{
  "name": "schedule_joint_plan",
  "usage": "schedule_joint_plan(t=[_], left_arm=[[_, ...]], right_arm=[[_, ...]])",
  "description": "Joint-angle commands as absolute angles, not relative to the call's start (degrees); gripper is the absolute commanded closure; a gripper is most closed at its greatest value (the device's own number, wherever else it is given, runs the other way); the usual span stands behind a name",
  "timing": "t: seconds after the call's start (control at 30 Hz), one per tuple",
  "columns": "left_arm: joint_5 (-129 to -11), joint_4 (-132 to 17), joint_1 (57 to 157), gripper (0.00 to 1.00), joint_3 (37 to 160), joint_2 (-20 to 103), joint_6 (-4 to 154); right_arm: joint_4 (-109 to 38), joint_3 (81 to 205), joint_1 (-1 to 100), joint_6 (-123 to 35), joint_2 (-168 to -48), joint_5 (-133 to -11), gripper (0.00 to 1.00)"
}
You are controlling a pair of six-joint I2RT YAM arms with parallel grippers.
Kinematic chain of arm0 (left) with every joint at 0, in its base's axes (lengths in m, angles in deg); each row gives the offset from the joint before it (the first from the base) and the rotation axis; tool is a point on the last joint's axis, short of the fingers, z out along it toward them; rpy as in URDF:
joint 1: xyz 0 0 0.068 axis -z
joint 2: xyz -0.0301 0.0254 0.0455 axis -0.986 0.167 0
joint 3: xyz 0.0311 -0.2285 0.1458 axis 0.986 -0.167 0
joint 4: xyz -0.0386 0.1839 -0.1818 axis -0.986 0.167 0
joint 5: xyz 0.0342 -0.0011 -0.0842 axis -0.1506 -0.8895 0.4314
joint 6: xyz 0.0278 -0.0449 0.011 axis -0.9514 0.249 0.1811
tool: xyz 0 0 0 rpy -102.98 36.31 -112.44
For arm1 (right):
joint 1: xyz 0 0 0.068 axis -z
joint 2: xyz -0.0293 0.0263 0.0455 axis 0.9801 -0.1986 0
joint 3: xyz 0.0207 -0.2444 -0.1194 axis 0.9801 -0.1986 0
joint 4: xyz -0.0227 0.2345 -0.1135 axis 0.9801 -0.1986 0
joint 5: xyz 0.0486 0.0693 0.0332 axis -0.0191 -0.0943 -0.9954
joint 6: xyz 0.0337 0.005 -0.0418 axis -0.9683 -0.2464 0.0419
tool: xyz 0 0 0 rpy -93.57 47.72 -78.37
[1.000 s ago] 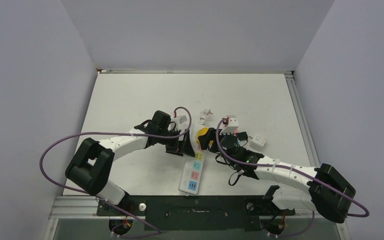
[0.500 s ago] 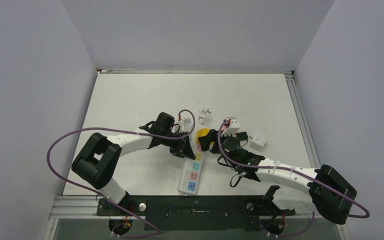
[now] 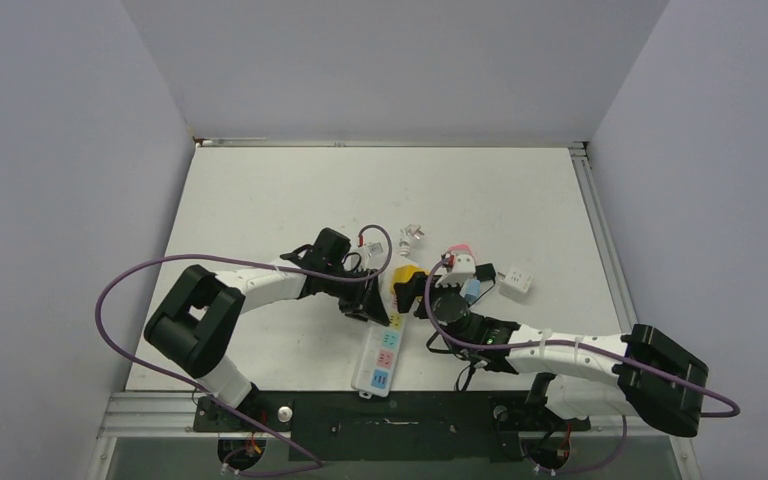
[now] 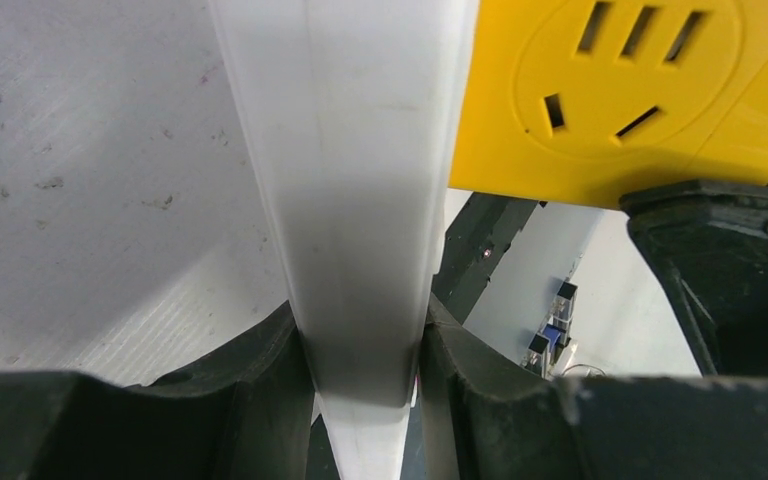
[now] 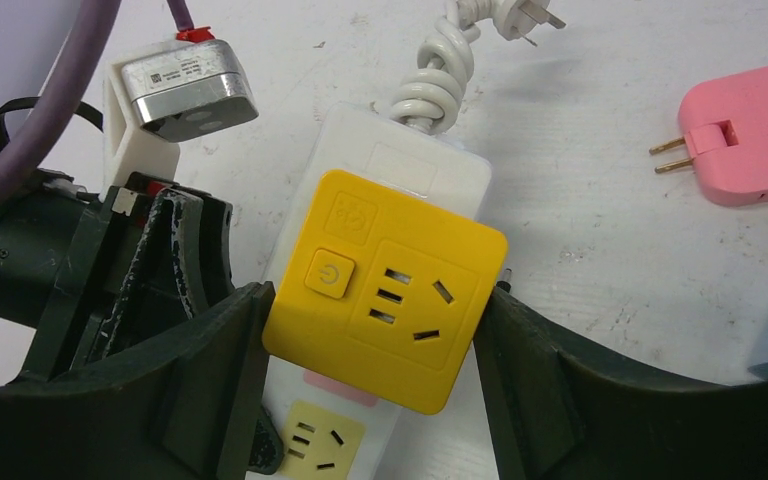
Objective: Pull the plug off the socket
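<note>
The socket (image 3: 380, 358), a long white power strip with pastel outlet faces, is held up off the table between the arms. A square yellow plug (image 3: 401, 276) with a power button sits on its far end near the coiled cord (image 5: 438, 62). My left gripper (image 4: 360, 335) is shut on the socket (image 4: 350, 180), pinching its outlet face and back just below the plug (image 4: 610, 90). My right gripper (image 5: 372, 312) is shut on the yellow plug (image 5: 390, 290), one finger against each side. A yellow outlet face (image 5: 318, 436) shows below the plug.
A pink plug (image 5: 750, 130) with two brass prongs lies right of the socket's end. A white adapter cube (image 3: 516, 283) rests further right. The cord's own white plug (image 3: 412, 234) lies behind the socket. Both wrists crowd the same spot.
My left gripper has shut on the socket. The right wrist has shifted left and nearer with the plug, and the socket has moved slightly toward the near edge.
</note>
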State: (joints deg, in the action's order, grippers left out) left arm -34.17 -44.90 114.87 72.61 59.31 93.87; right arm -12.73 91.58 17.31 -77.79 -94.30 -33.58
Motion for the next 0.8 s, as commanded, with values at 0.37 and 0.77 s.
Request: schedule_joint_plan(t=[0.37, 0.77], left_arm=[[-44.64, -41.08, 115.46, 1.00, 75.52, 58.71, 89.49], [-43.82, -41.36, 115.29, 1.00, 75.64, 59.77, 90.27]], right_arm=[[-20.81, 103.06, 29.44, -81.71, -95.64, -47.82, 0.95], [-11.60, 94.59, 19.95, -83.19, -96.21, -37.27, 0.95]])
